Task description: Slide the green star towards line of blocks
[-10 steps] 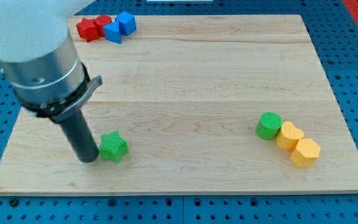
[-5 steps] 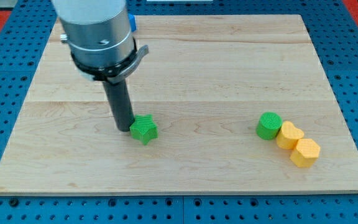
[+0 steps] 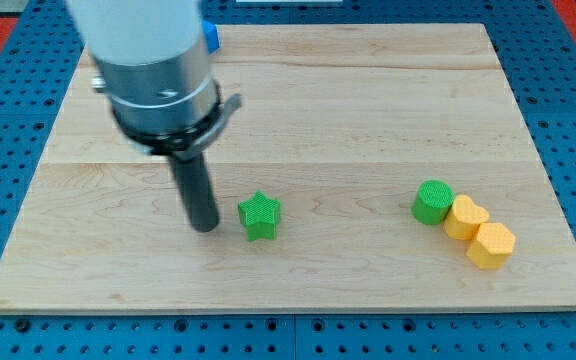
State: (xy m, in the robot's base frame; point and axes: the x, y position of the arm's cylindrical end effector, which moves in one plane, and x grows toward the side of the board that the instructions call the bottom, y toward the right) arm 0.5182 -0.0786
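One small gap separating my tip from the green star, the star lying just toward the desk's right edge from the tip. No gripper on this rig, just a bare rod, so nothing open or shut to report. Star sitting nearer the front edge, left of middle. Line of blocks waiting well apart near the front-right corner: green cylinder, then two yellow blocks touching. Probably needing a rightward push, tip staying behind the star. Blue block peeking out at the back-left corner.
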